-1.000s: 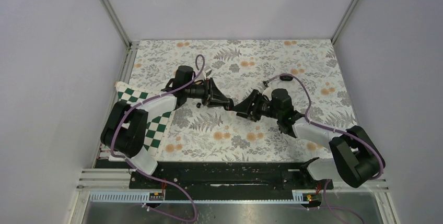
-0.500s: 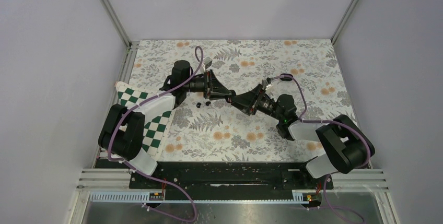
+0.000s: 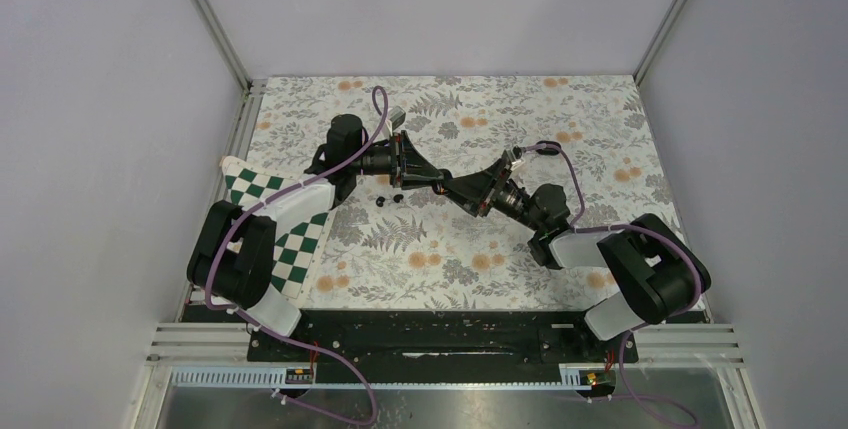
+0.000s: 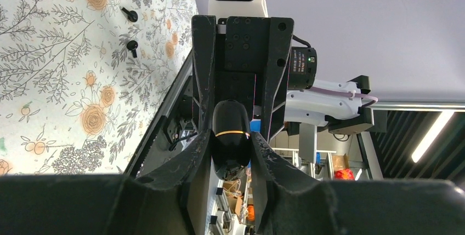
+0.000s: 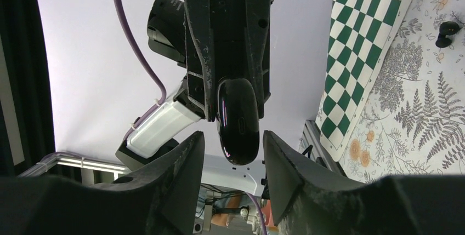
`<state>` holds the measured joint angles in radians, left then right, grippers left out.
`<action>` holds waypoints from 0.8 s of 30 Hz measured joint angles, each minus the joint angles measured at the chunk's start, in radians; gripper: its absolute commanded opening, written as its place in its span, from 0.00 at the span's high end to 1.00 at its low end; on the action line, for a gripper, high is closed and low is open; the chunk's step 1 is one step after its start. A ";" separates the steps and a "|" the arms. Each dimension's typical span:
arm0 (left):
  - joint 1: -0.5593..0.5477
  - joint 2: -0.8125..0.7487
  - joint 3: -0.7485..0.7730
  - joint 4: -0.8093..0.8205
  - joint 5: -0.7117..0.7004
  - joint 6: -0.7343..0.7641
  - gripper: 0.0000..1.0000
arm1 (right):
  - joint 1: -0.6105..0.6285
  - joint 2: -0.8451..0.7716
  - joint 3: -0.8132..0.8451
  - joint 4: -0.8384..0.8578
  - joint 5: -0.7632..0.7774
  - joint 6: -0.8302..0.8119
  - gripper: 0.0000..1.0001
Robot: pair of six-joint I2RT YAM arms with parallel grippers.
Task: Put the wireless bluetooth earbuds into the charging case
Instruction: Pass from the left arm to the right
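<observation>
Left arm (image 3: 300,197): it reaches from its base up over the checkered mat (image 3: 250,187), bends at the elbow, and its wrist runs level towards the table's middle, pointing right.

Left gripper (image 3: 438,183): clenched on the charging case (image 4: 230,136). The case is pinched by its sides between the two fingers, lifted off the floral table cover (image 3: 450,249), with its rounded end sticking out past the fingertips.

Right arm (image 3: 580,244): it extends from its base up and to the left, with the wrist aimed at the left gripper, so the two tools meet tip to tip above the table's middle.

Right gripper (image 3: 460,190): jaws apart, one finger on each side of the case's protruding end. In the right wrist view a narrow gap shows on both sides, so it is not gripping.

Earbuds (image 4: 132,44): both lie on the cover, close together, just in front of the left gripper and apart from the case.
</observation>
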<state>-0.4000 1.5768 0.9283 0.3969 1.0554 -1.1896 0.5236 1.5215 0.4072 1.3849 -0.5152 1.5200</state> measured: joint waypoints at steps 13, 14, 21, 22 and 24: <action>0.001 -0.001 -0.023 0.083 0.012 -0.072 1.00 | 0.000 0.021 0.005 0.037 0.009 0.024 0.95; 0.001 -0.001 -0.024 0.090 0.013 -0.076 0.95 | 0.000 0.021 0.005 0.040 0.010 0.024 0.97; 0.001 -0.023 -0.029 0.063 0.007 -0.048 0.30 | 0.000 0.021 0.003 0.041 0.023 0.027 1.00; 0.001 -0.039 -0.028 0.026 -0.001 -0.027 0.30 | 0.000 0.021 0.001 0.041 0.027 0.027 1.00; 0.001 -0.069 -0.025 -0.040 -0.020 0.021 0.39 | 0.000 0.021 -0.004 0.041 0.031 0.031 1.00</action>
<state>-0.3992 1.5074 0.9035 0.3565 1.0351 -1.1683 0.5236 1.5429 0.4034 1.4261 -0.4839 1.5505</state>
